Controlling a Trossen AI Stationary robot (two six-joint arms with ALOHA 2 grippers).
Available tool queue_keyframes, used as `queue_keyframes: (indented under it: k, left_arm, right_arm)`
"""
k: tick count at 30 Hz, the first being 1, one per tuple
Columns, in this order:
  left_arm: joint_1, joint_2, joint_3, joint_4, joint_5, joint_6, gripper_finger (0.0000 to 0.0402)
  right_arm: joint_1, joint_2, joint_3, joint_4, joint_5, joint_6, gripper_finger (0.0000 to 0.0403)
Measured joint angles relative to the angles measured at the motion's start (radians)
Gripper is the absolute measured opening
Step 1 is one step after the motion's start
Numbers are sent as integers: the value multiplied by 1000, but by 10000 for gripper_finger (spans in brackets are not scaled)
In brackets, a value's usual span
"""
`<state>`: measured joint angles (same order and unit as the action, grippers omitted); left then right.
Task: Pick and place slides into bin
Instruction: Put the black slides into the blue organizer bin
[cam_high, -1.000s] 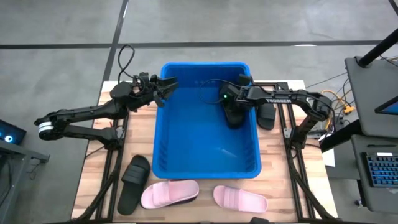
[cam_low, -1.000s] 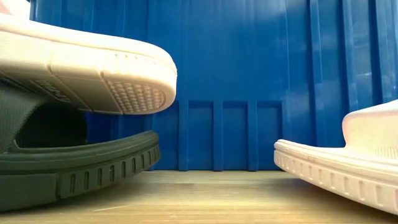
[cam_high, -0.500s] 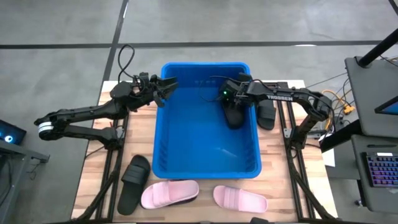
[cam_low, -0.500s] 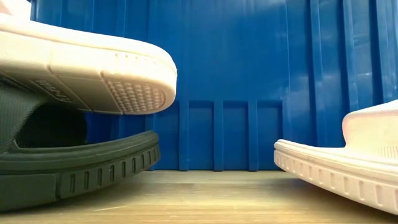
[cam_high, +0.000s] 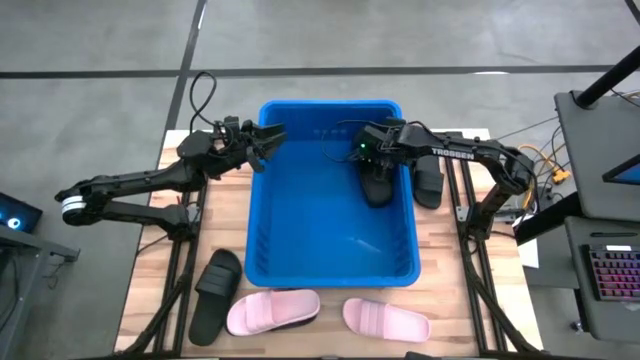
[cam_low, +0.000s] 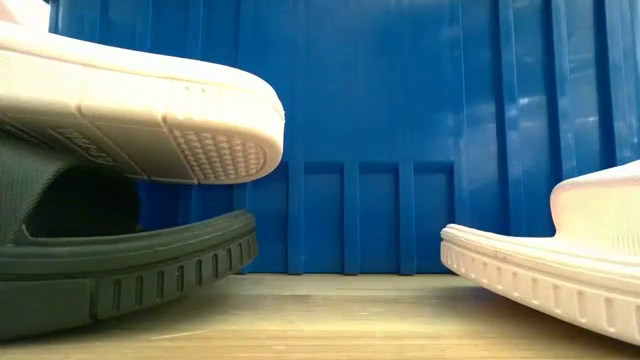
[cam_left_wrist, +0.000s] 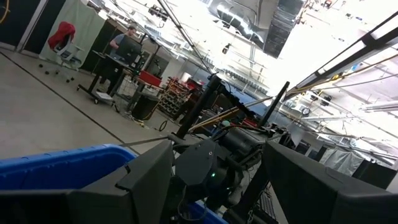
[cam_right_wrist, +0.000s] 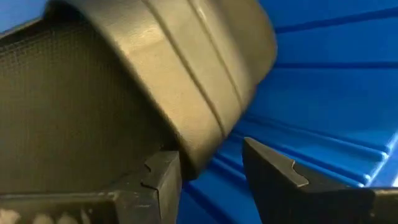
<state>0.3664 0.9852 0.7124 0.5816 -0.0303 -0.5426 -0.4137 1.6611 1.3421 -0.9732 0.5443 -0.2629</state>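
The blue bin stands mid-table. One black slide lies inside it against the right wall, and its ribbed strap fills the right wrist view. My right gripper is open just over this slide's far end. My left gripper is open and empty above the bin's far left corner. A second black slide lies on the table right of the bin. A third black slide and two pink slides lie by the near edge. My right gripper's open fingers stand on either side of the strap's edge of the black slide in the bin. I cannot tell whether one finger touches it. The slide rests in the bin.
In the low view the left pink slide rests partly on the black slide, with the bin's wall behind and the other pink slide at right. A desk with a keyboard stands right of the table.
My right gripper has drawn back a little toward the table's far edge, away from the black slide. The slide stays where it was in the bin.
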Motion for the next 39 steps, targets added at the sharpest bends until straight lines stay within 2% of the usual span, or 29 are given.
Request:
queue_keyframes:
  k: [22,24,28,30,39]
  left_arm:
    - [-1,0,0,0,0,0,240]
    - [-1,0,0,0,0,0,240]
    - [0,-4,0,-1,0,8,240]
    - [0,-5,0,2,0,8,240]
    - [0,-4,0,1,0,9,240]
  right_arm:
    - [1,-2,122,-165,-6,153,152]
    - [1,-6,129,-169,-39,192,149]
    - [1,-31,133,-161,-199,206,146]
    - [3,-53,134,-144,-245,217,145]
    - [10,-228,129,30,-259,245,140]
